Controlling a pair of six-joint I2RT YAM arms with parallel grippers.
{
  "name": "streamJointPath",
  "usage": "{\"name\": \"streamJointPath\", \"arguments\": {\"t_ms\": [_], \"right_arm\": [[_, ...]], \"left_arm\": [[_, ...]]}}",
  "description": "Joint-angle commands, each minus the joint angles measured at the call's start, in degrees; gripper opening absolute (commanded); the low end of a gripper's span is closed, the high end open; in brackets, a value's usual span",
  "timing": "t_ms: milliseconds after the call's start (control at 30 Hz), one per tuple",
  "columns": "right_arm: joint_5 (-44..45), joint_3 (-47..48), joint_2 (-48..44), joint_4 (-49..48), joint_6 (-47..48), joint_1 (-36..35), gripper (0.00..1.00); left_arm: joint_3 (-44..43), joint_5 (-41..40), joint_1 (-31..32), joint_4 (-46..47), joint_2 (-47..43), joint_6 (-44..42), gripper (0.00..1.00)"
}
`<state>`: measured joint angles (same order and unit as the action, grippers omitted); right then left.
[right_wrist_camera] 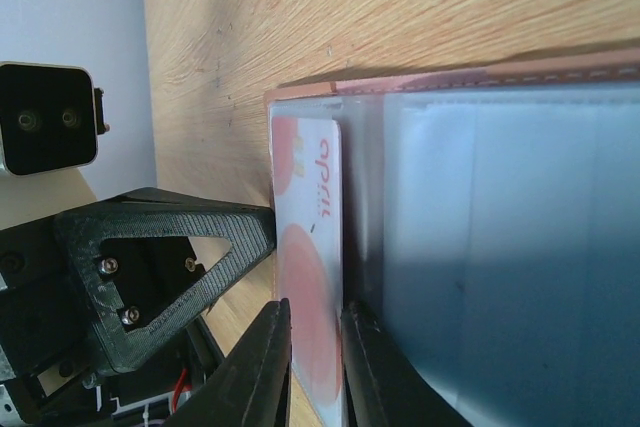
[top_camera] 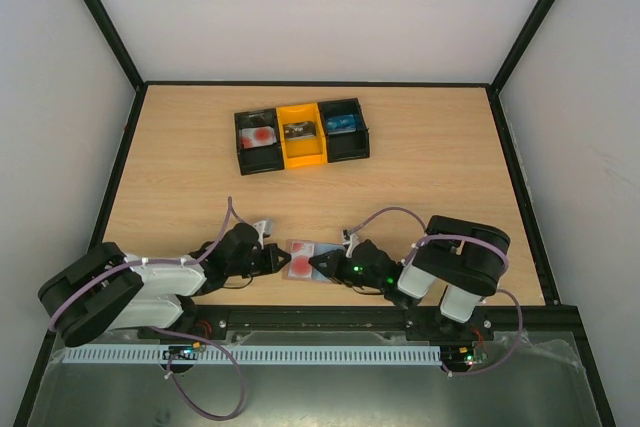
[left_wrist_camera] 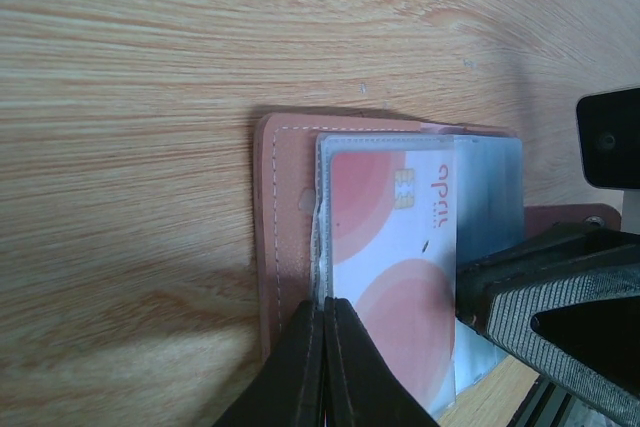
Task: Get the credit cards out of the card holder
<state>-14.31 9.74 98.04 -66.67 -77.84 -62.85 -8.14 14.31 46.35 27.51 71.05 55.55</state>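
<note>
Nearest, by the arm bases:

1. Left claw [left_wrist_camera: 322,312]. Clenched, with its tips together on the edge of the clear sleeve [left_wrist_camera: 488,197]. You cannot tell whether it pinches that edge or only pins it.
2. Right claw [right_wrist_camera: 315,307]. It comes in from the right. Its jaws stand slightly parted, with one long edge of the pale card [right_wrist_camera: 305,247] between them and no firm bite evident.
3. Card holder [left_wrist_camera: 285,227]. It lies open and flat on the tabletop [top_camera: 450,177] between the two claws, with the pinkish-brown border outermost. Judge it soft, light and apt to slide, so keep it anchored while you pull.
4. Pale card, red round marks. It lies on the holder's inner panel, by the sleeve. How much of it sits inside the sleeve is unclear. Expect it to be thin, stiff, very light and slick-faced, with some drag from the sleeve. Take it across both faces at the free long edge and draw it flat across its width. Prying upward risks bending it or lifting the holder.

Far, well apart:

5. Tray [top_camera: 301,161]. Black and yellow, with three compartments and small items inside, too small for you to identify.
</note>
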Motion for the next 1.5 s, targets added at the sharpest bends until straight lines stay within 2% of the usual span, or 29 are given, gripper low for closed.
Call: {"name": "streamJointPath", "arguments": {"t_ms": [0, 433, 600, 800, 900, 1000, 1200, 1467], "right_arm": [[0.85, 0.45, 0.81, -1.34, -0.04, 0.23, 0.16], [-0.57, 0.98, 3.03, -6.39, 0.82, 0.16, 0.15], [0.84, -0.54, 1.19, -6.6, 1.11, 0.18, 0.02], [1.65, -2.72, 0.31, -8.14, 0.23, 0.16, 0.02], [0.86, -2.77, 1.36, -10.29, -0.63, 0.16, 0.09], [0.84, -3.21, 2.53, -12.56, -0.89, 0.18, 0.02], [2.24, -5.11, 4.58, -18.07, -2.79, 0.18, 0.02], [4.91, -8.5, 3.86, -17.53, -4.3, 0.27, 0.02]], "left_arm": [[2.08, -2.2, 0.23, -5.62, 0.5, -0.4, 0.03], [2.39, -2.51, 0.2, -4.04, 2.57, 0.04, 0.03], [2.62, -2.77, 0.23, -3.37, 3.8, 0.13, 0.03], [1.94, -4.72, 0.22, -4.53, 6.12, -1.11, 0.03], [1.9, -4.73, 0.22, -3.7, 7.55, -1.1, 0.03], [1.82, -4.51, 0.26, -2.85, 8.92, -1.01, 0.03], [1.97, -4.79, 0.34, -3.07, 9.3, -0.88, 0.03], [2.0, -5.42, 0.62, -3.63, 10.0, -0.56, 0.03]]}}
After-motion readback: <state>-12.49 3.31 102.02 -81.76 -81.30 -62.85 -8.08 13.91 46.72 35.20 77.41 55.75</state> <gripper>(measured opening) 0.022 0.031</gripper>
